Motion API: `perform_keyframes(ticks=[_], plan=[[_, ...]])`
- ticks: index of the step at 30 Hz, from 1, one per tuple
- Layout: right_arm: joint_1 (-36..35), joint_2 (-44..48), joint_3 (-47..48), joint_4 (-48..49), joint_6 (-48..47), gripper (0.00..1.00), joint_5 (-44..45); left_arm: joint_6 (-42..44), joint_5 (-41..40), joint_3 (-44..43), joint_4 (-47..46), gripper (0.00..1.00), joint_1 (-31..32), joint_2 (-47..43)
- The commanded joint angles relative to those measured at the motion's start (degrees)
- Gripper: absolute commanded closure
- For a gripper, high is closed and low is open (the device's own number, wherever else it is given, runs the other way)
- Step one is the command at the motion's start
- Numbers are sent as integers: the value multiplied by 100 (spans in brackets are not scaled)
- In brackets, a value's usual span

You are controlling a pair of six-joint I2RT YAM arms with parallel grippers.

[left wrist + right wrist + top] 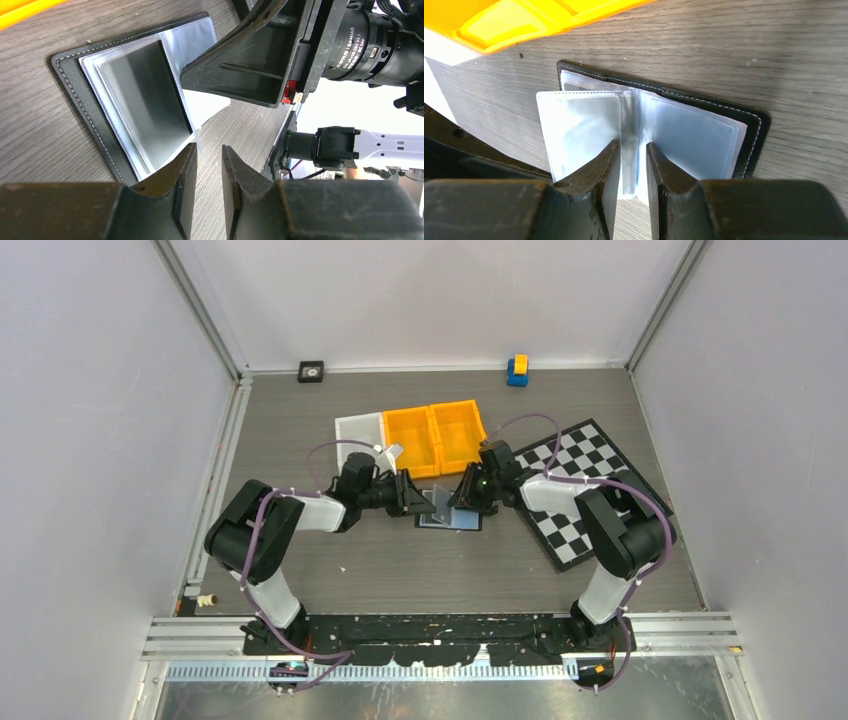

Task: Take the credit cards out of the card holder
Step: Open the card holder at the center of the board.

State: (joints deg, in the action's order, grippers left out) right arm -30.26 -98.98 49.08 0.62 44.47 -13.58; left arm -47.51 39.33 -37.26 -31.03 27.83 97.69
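The card holder (448, 512) lies open on the table between both grippers, with a black stitched cover (70, 85) and clear, pale sleeves (689, 135). One dark card (145, 100) sits in a sleeve page that is lifted off the cover. My left gripper (412, 496) is at the holder's left edge. Its jaws (207, 150) stand a narrow gap apart, with that page's corner just at the tips and wood showing between them. My right gripper (462, 498) is over the holder's middle. Its jaws (630, 147) are narrowly apart, straddling an upright sleeve page. Other cards are hidden.
Two orange bins (438, 435) and a white tray (360, 430) stand just behind the holder. A chessboard (590, 490) lies to the right under the right arm. A black square block (311, 371) and a blue-yellow toy (517, 370) sit at the back wall.
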Motion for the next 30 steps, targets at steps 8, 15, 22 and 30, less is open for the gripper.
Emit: perform_keyframes(ticks=[8, 15, 22, 30], plan=[[147, -333, -75, 231, 160, 84, -246, 25, 424, -560, -342, 74, 291, 454], [95, -588, -226, 1063, 448, 95, -848, 252, 214, -633, 27, 75, 332, 369], [38, -527, -257, 1348, 515, 97, -1078, 422, 29, -640, 290, 75, 337, 241], [67, 285, -262, 657, 58, 76, -400, 497, 4, -730, 380, 75, 337, 310]])
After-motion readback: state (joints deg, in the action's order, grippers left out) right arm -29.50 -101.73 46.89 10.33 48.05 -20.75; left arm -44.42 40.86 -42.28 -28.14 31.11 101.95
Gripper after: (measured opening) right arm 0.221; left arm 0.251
